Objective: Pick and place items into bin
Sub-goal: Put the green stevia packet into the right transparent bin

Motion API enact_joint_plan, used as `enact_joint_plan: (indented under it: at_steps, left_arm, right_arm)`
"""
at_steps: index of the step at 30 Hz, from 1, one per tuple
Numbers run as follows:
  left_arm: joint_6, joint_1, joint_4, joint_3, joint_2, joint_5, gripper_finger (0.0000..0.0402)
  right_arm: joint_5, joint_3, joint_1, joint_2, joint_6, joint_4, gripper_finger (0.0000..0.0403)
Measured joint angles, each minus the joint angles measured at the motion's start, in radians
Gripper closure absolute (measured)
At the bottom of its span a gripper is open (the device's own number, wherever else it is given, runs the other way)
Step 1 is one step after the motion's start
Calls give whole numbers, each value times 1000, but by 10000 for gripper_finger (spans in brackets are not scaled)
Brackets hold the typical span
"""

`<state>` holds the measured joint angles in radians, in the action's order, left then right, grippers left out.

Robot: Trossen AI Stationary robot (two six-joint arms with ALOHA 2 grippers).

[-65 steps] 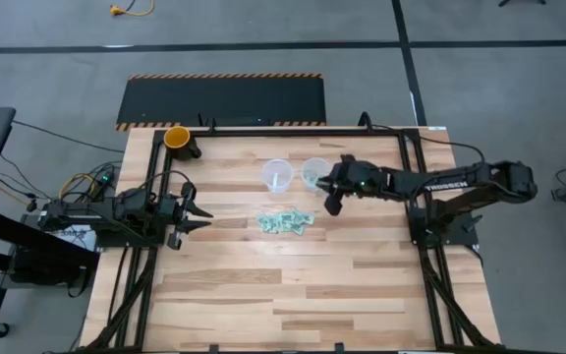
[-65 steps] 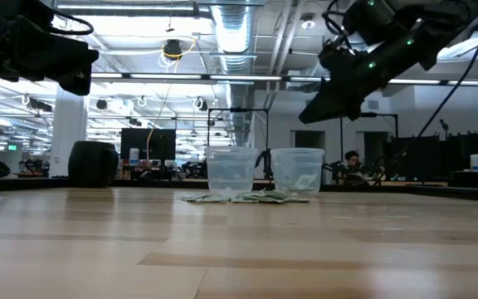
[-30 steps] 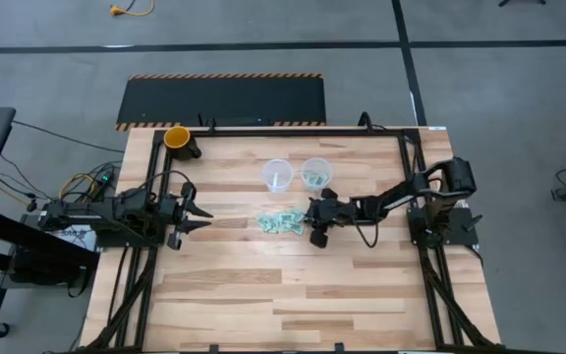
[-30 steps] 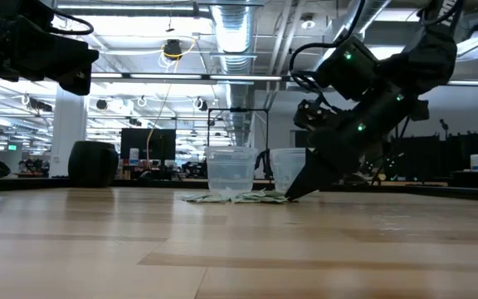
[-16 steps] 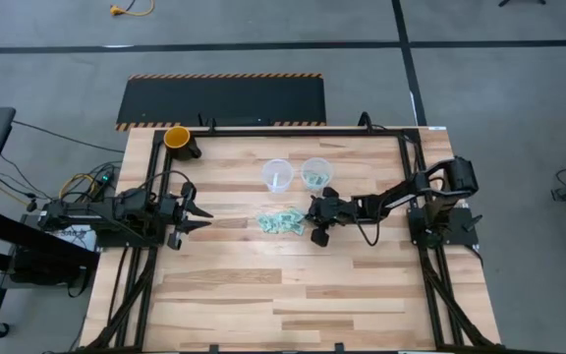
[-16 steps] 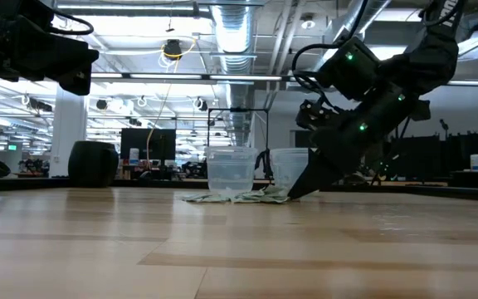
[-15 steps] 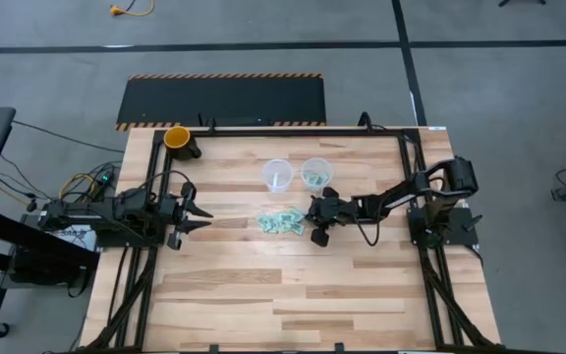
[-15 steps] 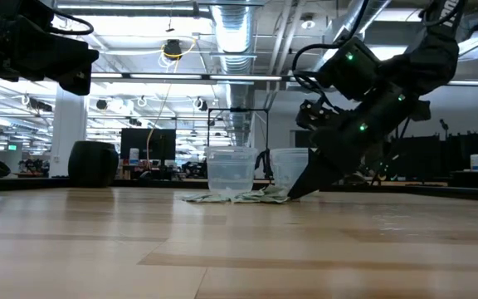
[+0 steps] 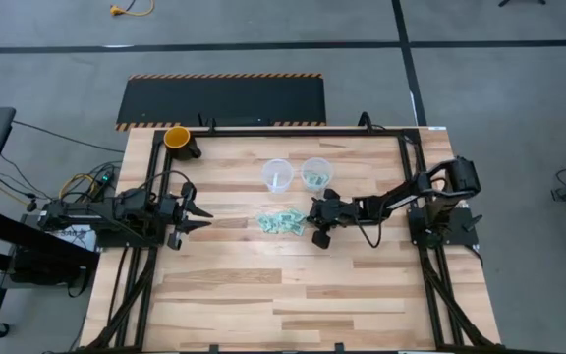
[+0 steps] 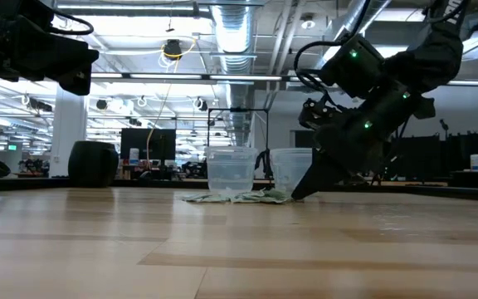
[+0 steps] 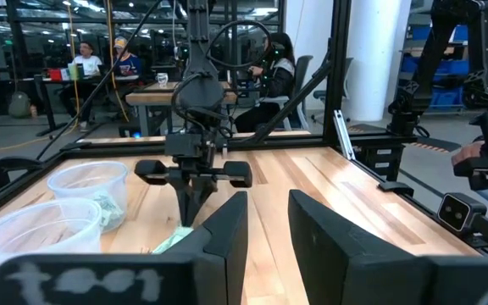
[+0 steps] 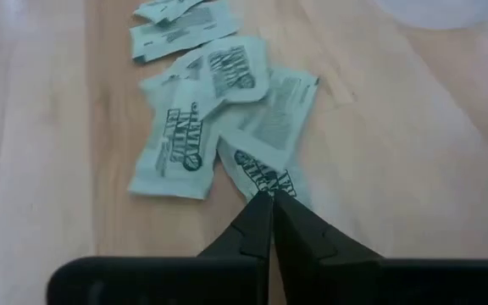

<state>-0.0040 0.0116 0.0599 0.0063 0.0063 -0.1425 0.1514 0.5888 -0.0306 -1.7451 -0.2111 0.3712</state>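
R tool [image 12: 271,196] is down at the bench [image 9: 263,295], pinched tight on the edge of one green packet [image 12: 261,174] at the near edge of the packet pile [image 9: 284,222]. Pile lies just in front of two clear cups [image 9: 277,175], touching neither. Cup nearer the R arm [image 9: 316,174] has a few packets inside; other cup looks empty. L tool [image 9: 200,214] hangs well apart from the pile, fingers partway apart, holding nothing. Orange cup [image 9: 177,137] at far corner.

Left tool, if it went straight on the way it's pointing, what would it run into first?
Probably the right tool, which faces the left tool across the table and is shut on a packet. The pile lies low, slightly off that line. Depth is uncertain.
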Motion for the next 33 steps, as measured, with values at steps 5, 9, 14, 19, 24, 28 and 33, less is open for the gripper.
enact_joint_plan:
  at_steps: [5,9,14,19,24,28,33]
  left_arm:
    - [0,0,0,0,0,0,324]
    - [0,0,0,0,0,0,324]
    - [0,0,0,0,0,0,324]
    - [0,0,0,0,0,0,324]
    - [0,0,0,0,0,0,324]
    - [0,0,0,0,0,0,324]
    - [0,0,0,0,0,0,324]
  right_arm:
    - [-4,-2,-13,87,-10,-131,398]
    - [-1,-1,-15,171,-26,-241,401]
    - [37,-1,-15,280,-26,-307,400]
    - [125,0,-1,393,19,-326,402]
    - [238,1,34,485,64,-323,401]
    - [250,1,94,517,85,-323,401]
    - [202,1,180,512,78,-339,398]
